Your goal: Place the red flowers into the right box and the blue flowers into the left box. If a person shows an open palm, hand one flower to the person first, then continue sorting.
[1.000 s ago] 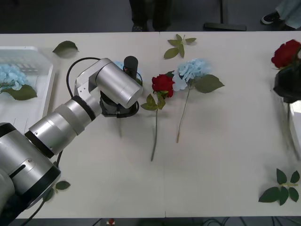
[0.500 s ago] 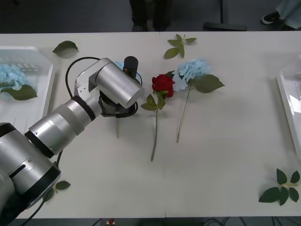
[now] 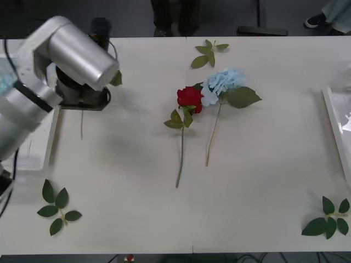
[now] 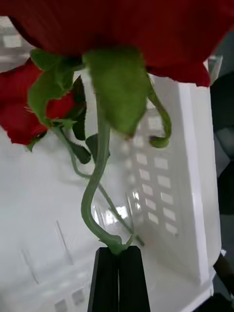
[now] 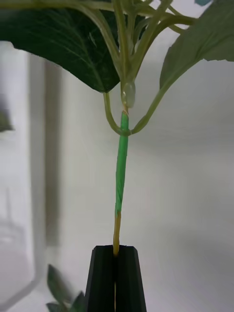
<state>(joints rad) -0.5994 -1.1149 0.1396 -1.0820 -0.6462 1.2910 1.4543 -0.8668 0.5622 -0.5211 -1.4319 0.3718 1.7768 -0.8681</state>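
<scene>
My left gripper (image 5: 116,253) is shut on the thin green stem (image 5: 120,161) of a blue flower, whose big leaves (image 5: 58,44) spread above the black fingers. In the front view the left arm (image 3: 71,52) hangs over the inner rim of the left box (image 3: 52,134), and the held stem (image 3: 81,123) dangles below it. My right gripper (image 4: 117,253) is shut on a red flower's stem, its bloom (image 4: 122,24) over the right box (image 4: 195,146), where another red rose (image 4: 22,109) lies. One red rose (image 3: 190,98) and one blue flower (image 3: 226,82) lie side by side mid-table.
Loose green leaf sprigs lie at the front left (image 3: 57,205), the front right (image 3: 329,219) and the far middle (image 3: 209,52) of the table. The right box's rim (image 3: 333,129) shows at the table's right edge. Bare tabletop surrounds the two flowers.
The left arm has lifted its blue flower off the table and swung left and away to the left box. The right arm with its rose has gone from the front view's right edge.
</scene>
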